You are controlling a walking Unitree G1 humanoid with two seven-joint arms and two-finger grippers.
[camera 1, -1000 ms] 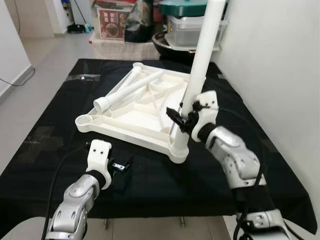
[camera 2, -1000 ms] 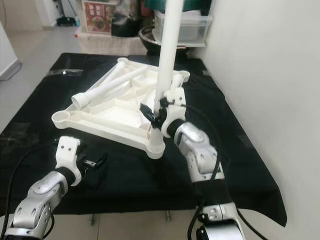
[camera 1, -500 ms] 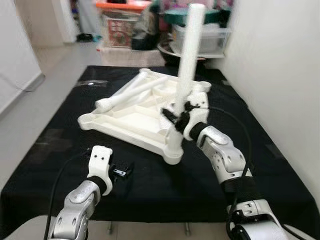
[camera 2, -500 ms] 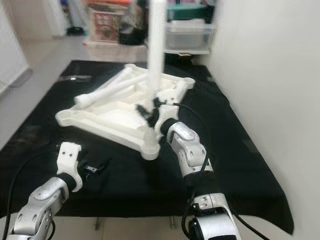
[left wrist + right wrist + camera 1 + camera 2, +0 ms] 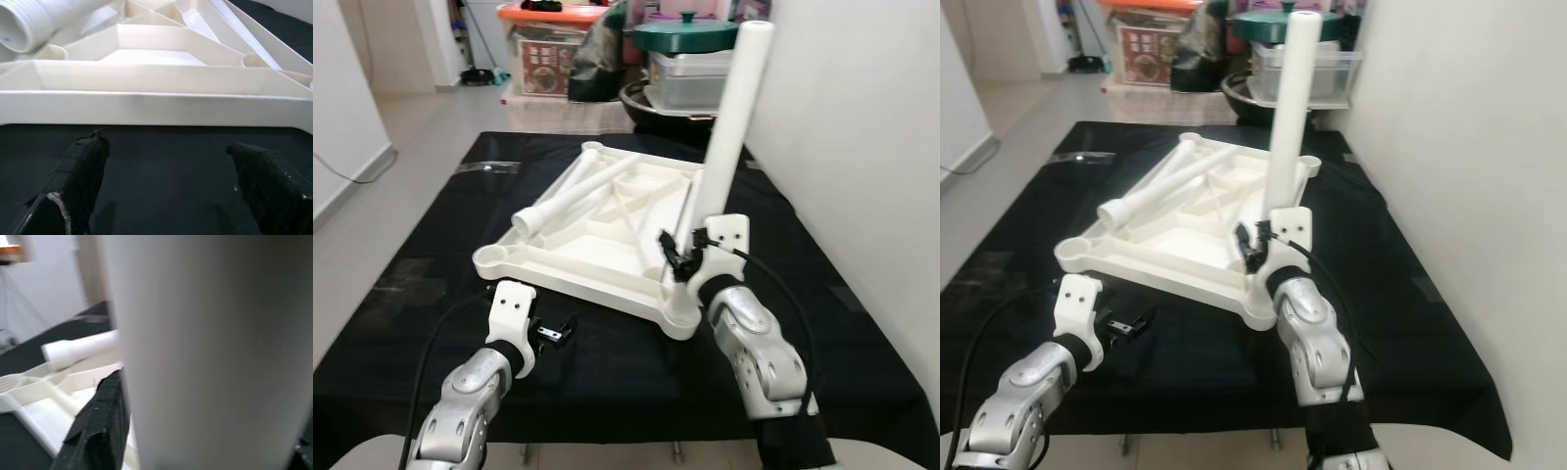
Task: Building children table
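The white plastic table top (image 5: 570, 277) lies upside down on a black cloth. One white leg (image 5: 730, 127) stands in its near right corner socket (image 5: 680, 318), leaning slightly right. My right gripper (image 5: 681, 257) is shut on this leg low down; in the right wrist view the leg (image 5: 205, 342) is close up with one black finger (image 5: 103, 423) beside it. A second loose leg (image 5: 574, 190) lies across the top, threaded end (image 5: 27, 24) toward me. My left gripper (image 5: 556, 331) is open with nothing in it, just above the cloth before the top's near rim (image 5: 146, 105).
The black cloth (image 5: 607, 367) ends at the table's front edge close to me. A white wall (image 5: 862, 147) runs along the right. Behind the table stand storage boxes (image 5: 548, 54) and a green-lidded pot (image 5: 683, 34). Open floor (image 5: 372, 186) lies to the left.
The camera has shifted, so the whole scene slid. My right gripper keeps its hold on the standing leg, and that forearm now sits lower and nearer me. The left gripper has barely moved.
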